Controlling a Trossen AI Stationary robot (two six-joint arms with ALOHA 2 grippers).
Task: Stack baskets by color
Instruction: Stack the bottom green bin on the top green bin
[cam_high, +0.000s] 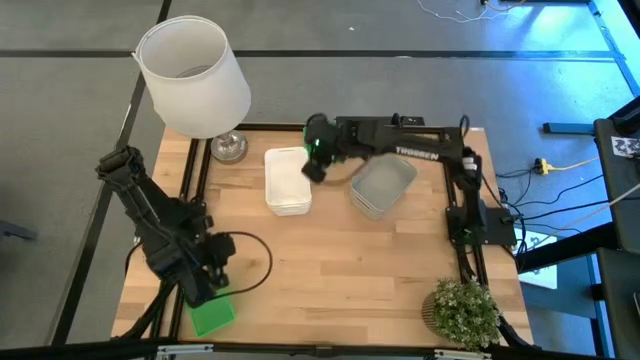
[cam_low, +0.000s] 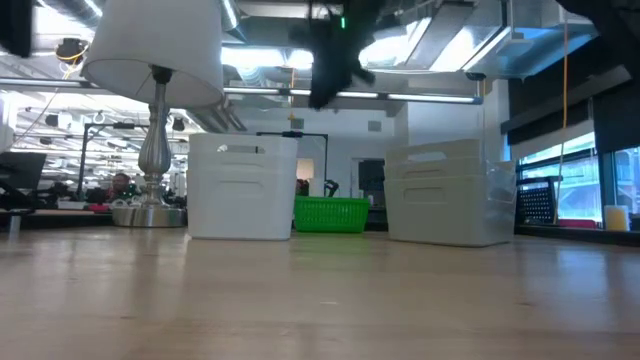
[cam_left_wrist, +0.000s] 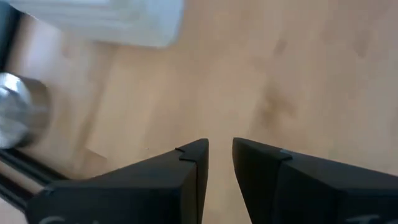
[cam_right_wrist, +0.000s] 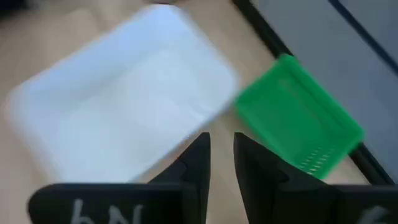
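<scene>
A stack of white baskets (cam_high: 287, 180) (cam_low: 243, 188) stands at the table's far middle. A stack of translucent grey baskets (cam_high: 383, 186) (cam_low: 445, 192) stands to its right. One green basket (cam_right_wrist: 298, 127) (cam_low: 330, 213) lies behind them by the far edge, beside the white stack (cam_right_wrist: 124, 106); my right arm hides it from above. My right gripper (cam_high: 313, 168) (cam_right_wrist: 222, 140) (cam_low: 323, 98) hovers open above the white stack's far corner, holding nothing. Another green basket (cam_high: 212, 313) lies at the near left. My left gripper (cam_high: 212, 280) (cam_left_wrist: 219, 146) hangs open well above the bare wood beyond it, with nothing between its fingers.
A tall lamp with a white shade (cam_high: 192, 75) and a silver base (cam_high: 228, 148) (cam_left_wrist: 18, 118) stands at the far left corner. A small potted plant (cam_high: 462, 312) sits at the near right corner. A black frame (cam_high: 190, 170) runs along the table's edges. Bare wood fills the middle.
</scene>
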